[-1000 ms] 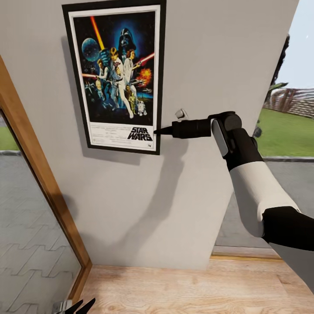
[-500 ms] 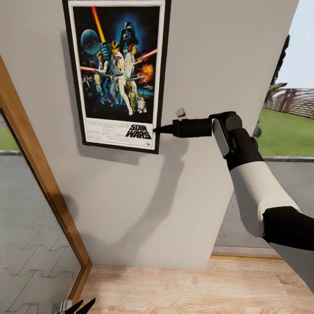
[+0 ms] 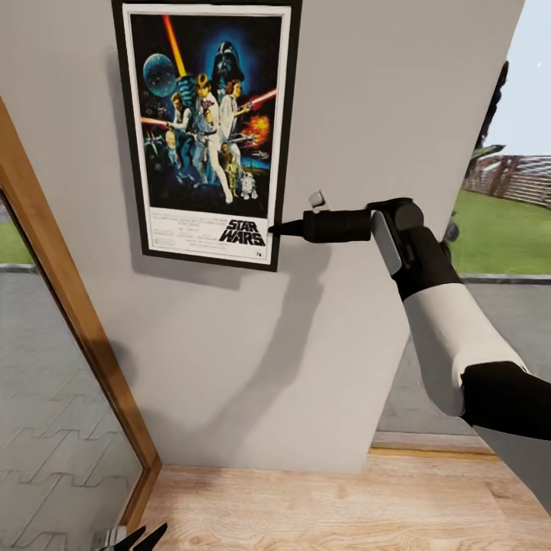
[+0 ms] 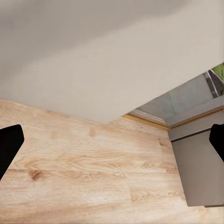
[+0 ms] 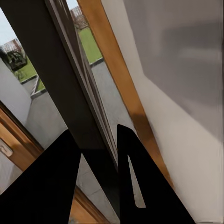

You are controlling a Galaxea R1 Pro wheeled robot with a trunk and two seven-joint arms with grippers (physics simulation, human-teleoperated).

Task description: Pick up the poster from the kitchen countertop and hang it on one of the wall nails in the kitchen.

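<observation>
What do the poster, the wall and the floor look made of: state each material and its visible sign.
Poster: printed paper, seemingly, in a thin black frame; flat, matte, white border.
Wall: smooth pale grey painted panel; even tone, soft shadows.
Floor: light wood planks, apparently; grain and knots show.

Right arm reaches out level, forearm white, wrist and elbow black. Right gripper (image 3: 274,228) meets the lower right edge of the poster (image 3: 207,130); in the right wrist view its fingers (image 5: 140,182) sit close together on the poster's thin edge. Left gripper (image 3: 141,536) hangs low, well below the poster, its fingertips (image 4: 9,144) spread wide apart.
</observation>
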